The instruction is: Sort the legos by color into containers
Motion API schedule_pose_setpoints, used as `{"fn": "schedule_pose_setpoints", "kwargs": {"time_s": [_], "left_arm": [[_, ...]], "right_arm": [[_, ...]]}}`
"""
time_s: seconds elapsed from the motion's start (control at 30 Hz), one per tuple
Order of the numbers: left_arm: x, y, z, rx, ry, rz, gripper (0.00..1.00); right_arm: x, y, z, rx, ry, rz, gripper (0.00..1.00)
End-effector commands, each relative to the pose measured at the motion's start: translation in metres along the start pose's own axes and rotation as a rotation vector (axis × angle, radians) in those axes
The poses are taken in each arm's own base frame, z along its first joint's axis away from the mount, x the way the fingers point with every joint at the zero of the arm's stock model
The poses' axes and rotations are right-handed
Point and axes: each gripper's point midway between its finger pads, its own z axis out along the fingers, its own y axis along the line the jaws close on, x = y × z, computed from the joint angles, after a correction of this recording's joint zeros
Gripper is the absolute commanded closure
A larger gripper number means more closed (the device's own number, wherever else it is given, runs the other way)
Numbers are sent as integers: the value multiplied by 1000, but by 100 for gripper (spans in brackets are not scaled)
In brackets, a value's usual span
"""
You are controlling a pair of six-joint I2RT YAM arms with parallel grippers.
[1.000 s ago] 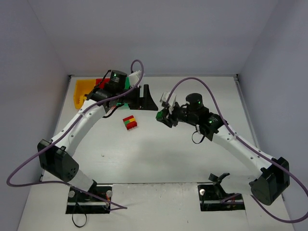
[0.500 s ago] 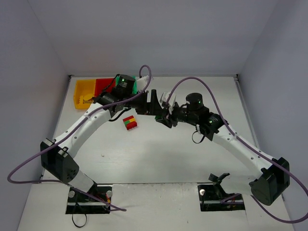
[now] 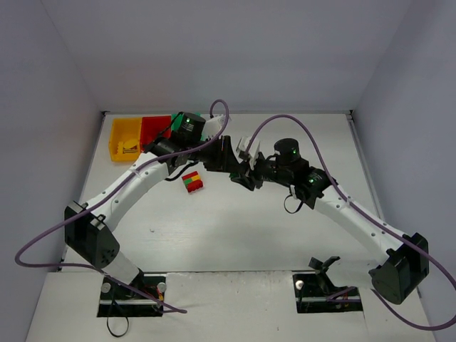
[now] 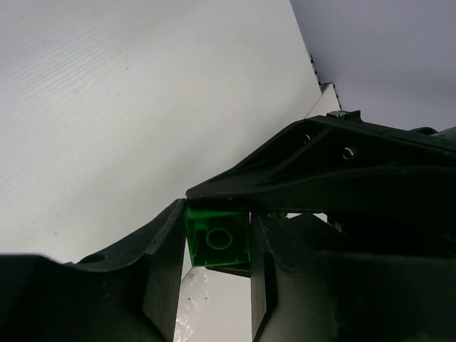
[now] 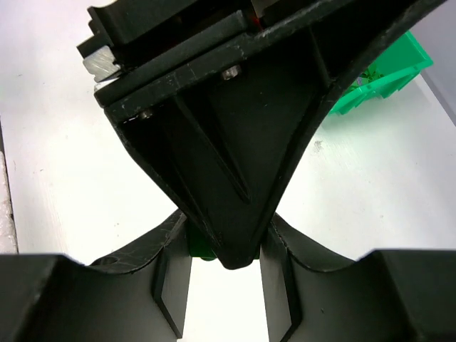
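Left arm has edged slightly further in over the last second and now meets the right arm mid-surface. Count: three bins in a row at the back left, yellow bin (image 3: 116,135), red bin (image 3: 153,127) and green bin (image 5: 388,75), the green one mostly hidden behind the left arm from above. One red, green and yellow clump (image 3: 192,182) sits alone on the surface (image 3: 214,228), plus one green brick (image 4: 217,242) up at the claws. Left claw (image 4: 217,214) is narrowed right down, with both fingers pressed against that brick's sides. Right claw (image 5: 224,235) is clamped tight, with a sliver of the same green showing between its fingers. Both claws seem to have it, just right of the clump.
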Motion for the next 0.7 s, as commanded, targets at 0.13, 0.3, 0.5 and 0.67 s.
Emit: {"fn": "schedule_pose_setpoints", "kwargs": {"time_s": [0.13, 0.3, 0.5, 0.67], "left_arm": [[-6, 0, -9, -55, -29, 75, 100], [-19, 37, -17, -193, -48, 112, 100], [-77, 110, -38, -419, -167, 121, 100], [-136, 180, -53, -630, -296, 116, 100]], "right_arm": [[-25, -20, 1, 92, -66, -31, 56], [-6, -44, -4, 239, -4, 46, 29], [20, -69, -21, 377, 21, 257, 0], [41, -61, -14, 367, 50, 381, 0]]}}
